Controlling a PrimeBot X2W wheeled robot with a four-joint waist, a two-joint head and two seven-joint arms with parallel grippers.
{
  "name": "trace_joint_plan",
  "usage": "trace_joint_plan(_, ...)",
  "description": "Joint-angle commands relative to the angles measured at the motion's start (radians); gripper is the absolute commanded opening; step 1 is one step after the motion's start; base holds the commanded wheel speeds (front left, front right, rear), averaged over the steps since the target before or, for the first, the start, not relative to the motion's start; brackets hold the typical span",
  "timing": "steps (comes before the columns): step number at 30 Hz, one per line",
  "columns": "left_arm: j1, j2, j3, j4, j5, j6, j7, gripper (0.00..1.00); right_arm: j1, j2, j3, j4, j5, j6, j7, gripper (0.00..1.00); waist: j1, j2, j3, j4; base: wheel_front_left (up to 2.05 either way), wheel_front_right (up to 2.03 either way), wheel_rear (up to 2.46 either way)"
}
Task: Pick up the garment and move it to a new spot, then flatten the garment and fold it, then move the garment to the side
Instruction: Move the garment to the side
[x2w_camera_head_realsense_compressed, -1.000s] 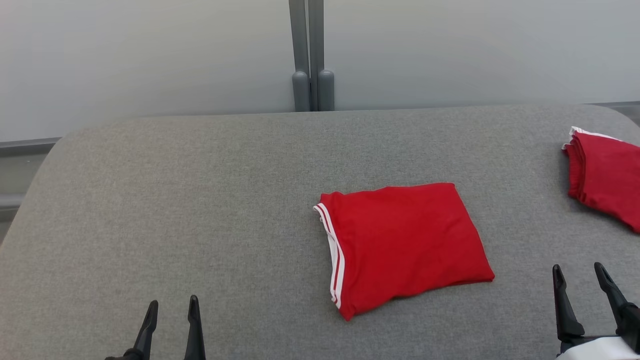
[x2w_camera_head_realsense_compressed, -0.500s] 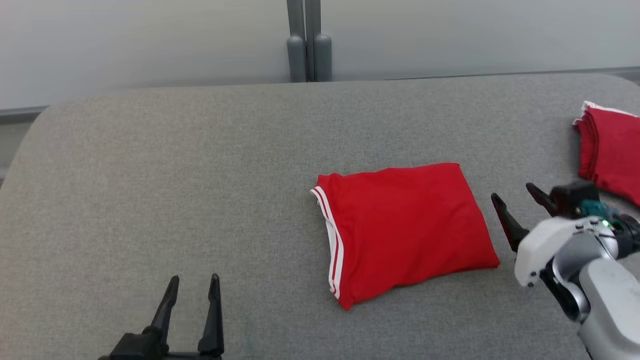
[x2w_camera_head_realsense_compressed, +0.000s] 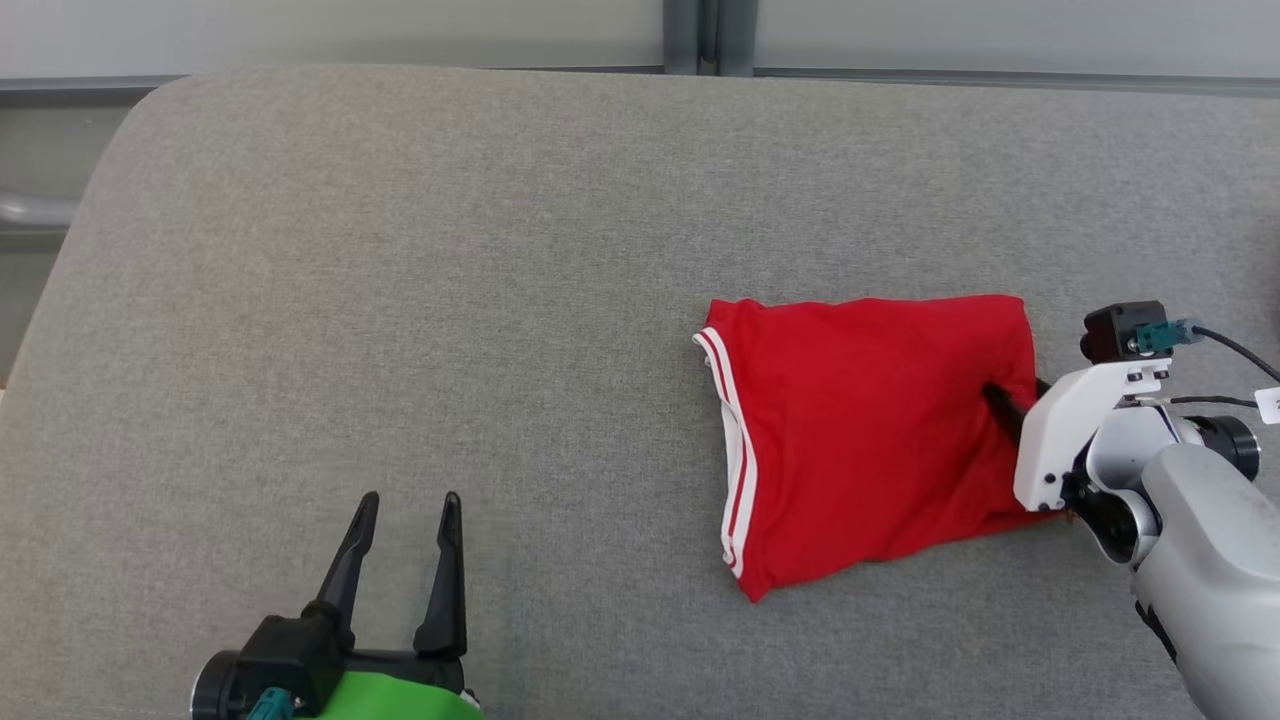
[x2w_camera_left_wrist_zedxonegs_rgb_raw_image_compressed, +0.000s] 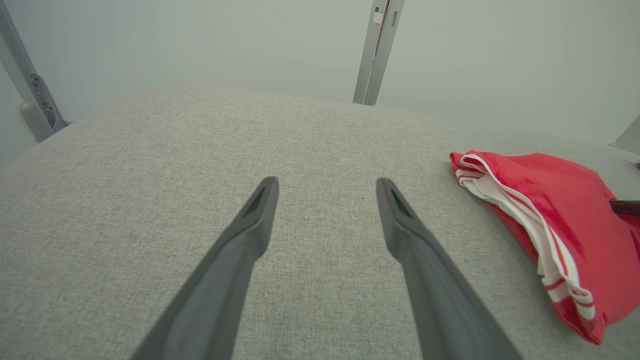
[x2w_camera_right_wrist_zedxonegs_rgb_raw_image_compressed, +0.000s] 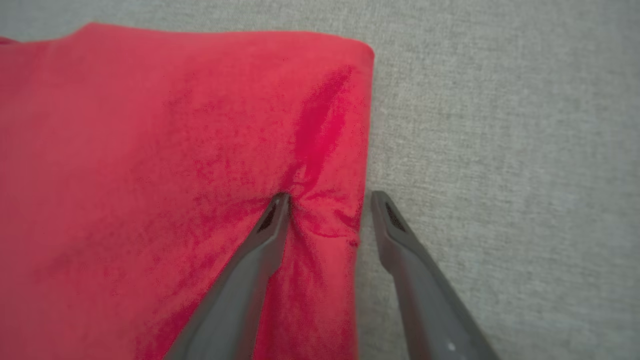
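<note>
Grey fabric covers the bench (x2w_camera_head_realsense_compressed: 400, 250). The folded red garment (x2w_camera_head_realsense_compressed: 860, 420) lies flat on it, right of centre. The right pincer (x2w_camera_right_wrist_zedxonegs_rgb_raw_image_compressed: 330, 197) is spread apart astride the garment's right edge: one finger presses into the cloth, the other sits just beside it. The left pincer (x2w_camera_head_realsense_compressed: 405, 500) is also apart, over bare bench, well clear of the garment.

Two red garments are counted on one grey worktop (x2w_camera_head_realsense_compressed: 400, 300). Two grippers are seen, one left gripper (x2w_camera_head_realsense_compressed: 411, 497) and one right gripper (x2w_camera_right_wrist_zedxonegs_rgb_raw_image_compressed: 330, 196), each with two dark fingers (x2w_camera_left_wrist_zedxonegs_rgb_raw_image_compressed: 250, 225).
</note>
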Motion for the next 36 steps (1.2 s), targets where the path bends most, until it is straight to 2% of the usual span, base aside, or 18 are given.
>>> trace_joint_plan(1,-0.004,0.002,0.005,-0.004,0.005,0.007,-0.003,1.00,-0.013,0.007,0.006,0.007,0.022,0.000,-0.022,0.00,0.0000,0.0000,0.008,0.013,0.00,0.00,0.00)
trace_joint_plan(6,-0.011,0.002,0.019,-0.012,0.016,0.000,-0.002,1.00,-0.143,-0.072,-0.027,0.021,0.026,-0.001,-0.130,0.00,0.0000,0.0000,0.031,-0.046,0.00,0.00,0.00)
trace_joint_plan(11,-0.033,0.002,0.029,-0.010,0.037,-0.015,-0.002,1.00,-0.267,-0.143,-0.075,0.077,-0.006,-0.001,-0.164,0.00,0.0000,0.0000,0.063,-0.121,0.00,0.00,0.00)
trace_joint_plan(18,-0.052,0.002,0.000,0.002,0.065,-0.033,-0.001,1.00,-0.338,-0.242,-0.152,0.155,-0.087,-0.001,-0.232,0.00,0.0000,0.0000,0.081,-0.191,0.00,0.00,0.00)
trace_joint_plan(22,-0.059,0.003,-0.034,0.008,0.086,-0.040,-0.002,1.00,-0.361,-0.245,-0.173,0.199,-0.144,0.000,-0.261,0.00,0.0000,0.0000,0.088,-0.211,0.00,0.00,0.00)
trace_joint_plan(30,-0.062,0.003,-0.058,0.017,0.098,-0.037,-0.002,1.00,-0.412,-0.227,-0.283,0.306,-0.203,-0.001,-0.353,0.00,0.0000,0.0000,0.111,-0.221,0.00,0.00,0.00)
trace_joint_plan(31,-0.061,0.003,-0.055,0.017,0.097,-0.035,-0.002,1.00,-0.416,-0.238,-0.300,0.321,-0.220,-0.001,-0.374,0.41,0.0000,0.0000,0.113,-0.220,0.00,0.00,0.00)
trace_joint_plan(32,-0.059,0.003,-0.050,0.018,0.098,-0.034,-0.002,1.00,-0.417,-0.251,-0.322,0.351,-0.245,-0.001,-0.392,1.00,0.0000,0.0000,0.114,-0.219,0.00,0.00,0.00)
trace_joint_plan(36,-0.048,0.003,-0.033,0.014,0.081,-0.029,-0.001,1.00,-0.405,-0.266,-0.381,0.413,-0.329,0.000,-0.476,1.00,0.0000,0.0000,0.102,-0.216,0.00,0.00,0.00)
